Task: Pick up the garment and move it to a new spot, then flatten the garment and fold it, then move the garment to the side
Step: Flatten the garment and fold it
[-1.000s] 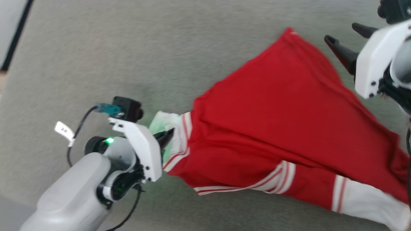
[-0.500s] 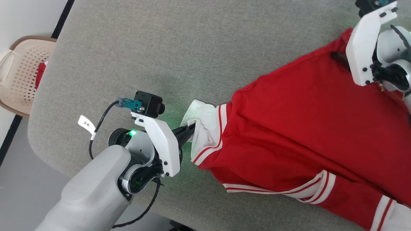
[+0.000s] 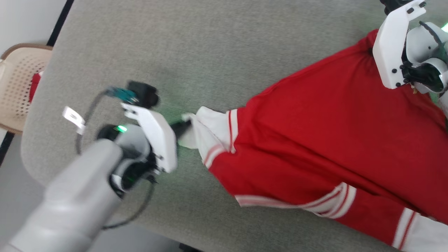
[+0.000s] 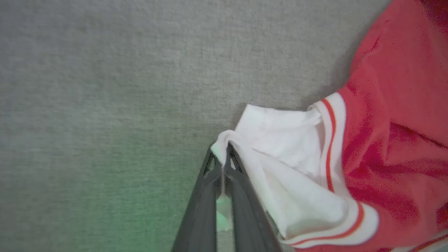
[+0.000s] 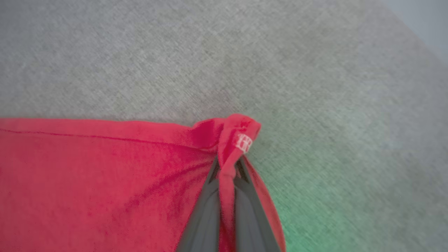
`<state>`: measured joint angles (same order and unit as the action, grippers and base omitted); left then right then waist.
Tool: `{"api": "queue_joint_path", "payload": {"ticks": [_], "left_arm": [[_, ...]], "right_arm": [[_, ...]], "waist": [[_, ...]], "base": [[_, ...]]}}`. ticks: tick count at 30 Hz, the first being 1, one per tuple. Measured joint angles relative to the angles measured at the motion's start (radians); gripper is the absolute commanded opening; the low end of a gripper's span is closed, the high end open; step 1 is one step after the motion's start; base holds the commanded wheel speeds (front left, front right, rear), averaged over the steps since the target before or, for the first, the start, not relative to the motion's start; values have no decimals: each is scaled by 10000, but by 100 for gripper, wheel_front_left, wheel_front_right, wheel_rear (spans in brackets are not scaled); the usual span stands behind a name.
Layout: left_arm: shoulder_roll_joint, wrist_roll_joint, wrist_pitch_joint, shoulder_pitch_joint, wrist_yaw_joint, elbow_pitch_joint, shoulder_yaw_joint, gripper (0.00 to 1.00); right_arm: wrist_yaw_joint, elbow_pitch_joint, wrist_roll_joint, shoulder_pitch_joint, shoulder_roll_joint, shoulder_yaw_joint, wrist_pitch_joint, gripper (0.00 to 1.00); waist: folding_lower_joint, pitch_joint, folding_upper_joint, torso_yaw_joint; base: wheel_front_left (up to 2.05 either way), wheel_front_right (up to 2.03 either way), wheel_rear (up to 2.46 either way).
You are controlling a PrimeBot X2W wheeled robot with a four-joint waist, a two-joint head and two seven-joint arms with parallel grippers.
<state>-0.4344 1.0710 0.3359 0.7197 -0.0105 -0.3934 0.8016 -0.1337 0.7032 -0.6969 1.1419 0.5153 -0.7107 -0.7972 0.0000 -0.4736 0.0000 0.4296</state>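
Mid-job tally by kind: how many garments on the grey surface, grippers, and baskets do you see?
garment: 1
grippers: 2, left gripper and right gripper, both shut on the garment
basket: 1
Total: 4

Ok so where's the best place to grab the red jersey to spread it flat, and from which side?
At its two outer ends. The left gripper pinches the white sleeve tip from the left; the right gripper pinches the red hem corner from the right. The garment lies limp on the grey pad, so thin free corners probably suit a taut pull.
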Motion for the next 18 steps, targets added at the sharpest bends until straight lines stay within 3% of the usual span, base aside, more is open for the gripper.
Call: {"api": "queue_joint_path", "payload": {"ticks": [11,18], "left_arm": [[-2000,-437,1302,1906,686,809,-652,0],[-2748,-1058,2291,3630,811,949,-734,0]], "right_arm": [[17,-1335,-456,266,861,69,1285,0],[15,-2257,-391,267,1110,951,1783,0]], "waist": [[0,586,0,-1282],[0,1210,0,-2263]], "base": [[0,0,0],[0,0,0]]}}
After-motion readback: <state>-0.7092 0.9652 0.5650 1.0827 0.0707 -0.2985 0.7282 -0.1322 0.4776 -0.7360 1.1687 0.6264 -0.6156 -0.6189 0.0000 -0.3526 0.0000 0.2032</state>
